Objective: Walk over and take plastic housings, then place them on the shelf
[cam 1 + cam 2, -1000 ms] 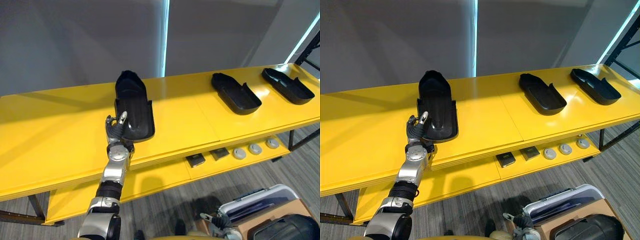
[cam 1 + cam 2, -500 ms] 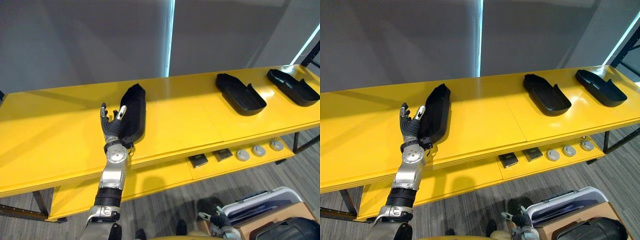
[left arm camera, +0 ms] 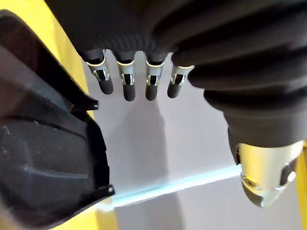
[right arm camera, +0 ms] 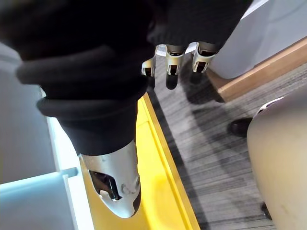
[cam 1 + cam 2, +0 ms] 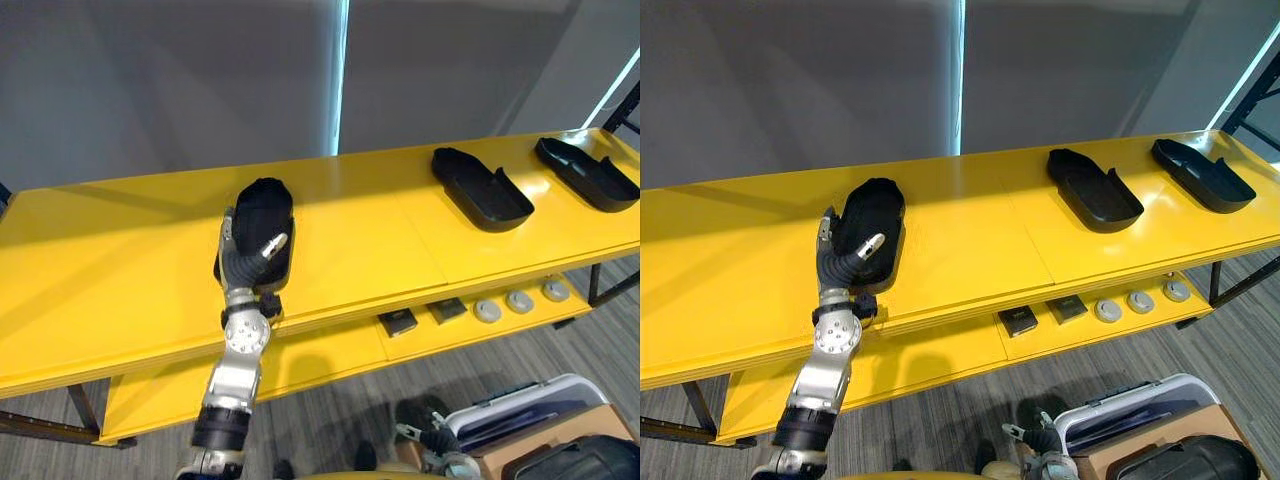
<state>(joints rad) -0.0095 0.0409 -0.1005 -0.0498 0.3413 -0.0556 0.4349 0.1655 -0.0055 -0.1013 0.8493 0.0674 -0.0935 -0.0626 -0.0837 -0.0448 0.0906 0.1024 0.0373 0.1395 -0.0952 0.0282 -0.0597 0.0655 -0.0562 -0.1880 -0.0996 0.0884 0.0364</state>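
Left arm: rises steeply from the lower left, wrist over the front edge of the yellow shelf.
Left robot hand: fingers straight, thumb spread wide, clamped on nothing; it stands just beside the near end of the black housing.
Black housing: on the shelf's top board, left of centre.
Others: middle housing and end housing, both further right.
Right robot hand: low over the floor, fingers relaxed.
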